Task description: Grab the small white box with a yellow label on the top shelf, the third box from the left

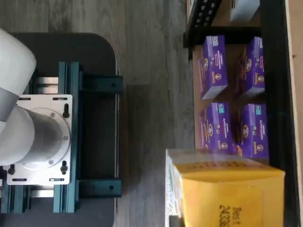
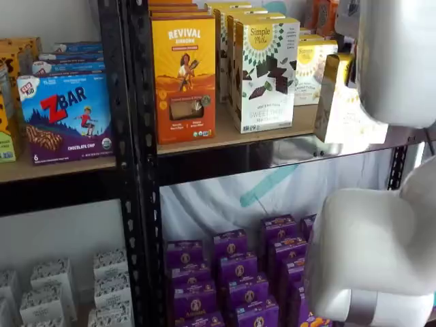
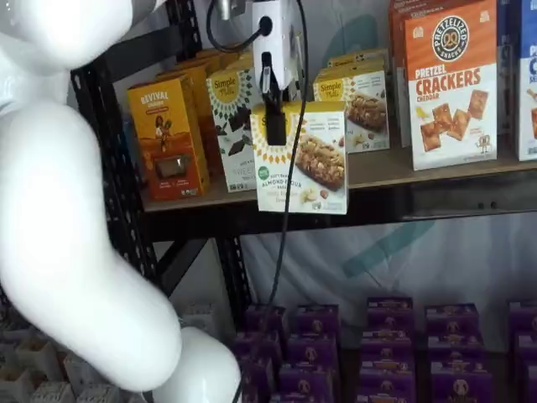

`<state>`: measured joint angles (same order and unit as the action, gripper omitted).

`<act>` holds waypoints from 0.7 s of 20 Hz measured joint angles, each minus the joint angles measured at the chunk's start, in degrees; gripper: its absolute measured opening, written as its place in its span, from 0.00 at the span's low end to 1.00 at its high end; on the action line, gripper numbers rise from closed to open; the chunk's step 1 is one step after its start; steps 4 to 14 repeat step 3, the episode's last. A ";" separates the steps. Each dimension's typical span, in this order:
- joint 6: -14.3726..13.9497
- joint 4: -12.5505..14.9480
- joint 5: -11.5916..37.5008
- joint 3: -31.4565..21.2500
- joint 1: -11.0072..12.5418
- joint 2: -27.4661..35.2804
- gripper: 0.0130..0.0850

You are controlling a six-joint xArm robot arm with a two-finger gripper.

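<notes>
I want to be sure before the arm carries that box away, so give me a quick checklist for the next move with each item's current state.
1. Grip: gripper closed on the small white box, ok.
2. Right item: yellow round logo and baked-bar picture, ok.
3. Clear of the top shelf: box hangs in front of the rail, ok.
4. Box level: upright in both shelf views, ok.
5. Cable drapes across the box front, cannot tell if it snags.
6. Neighbouring chocolate carton upright, ok.

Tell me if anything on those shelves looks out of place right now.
Yes: the small white box is off the top shelf, hanging in front of its rail in the pincer. It appears slightly tilted. That is because it is being held, not because it has fallen. The other boxes stand in tidy rows.
</notes>
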<state>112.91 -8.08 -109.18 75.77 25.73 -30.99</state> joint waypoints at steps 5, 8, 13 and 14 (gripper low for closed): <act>0.21 0.13 0.01 -0.82 0.16 -0.78 0.28; 0.21 0.13 0.01 -0.82 0.16 -0.78 0.28; 0.21 0.13 0.01 -0.82 0.16 -0.78 0.28; 0.21 0.13 0.01 -0.82 0.16 -0.78 0.28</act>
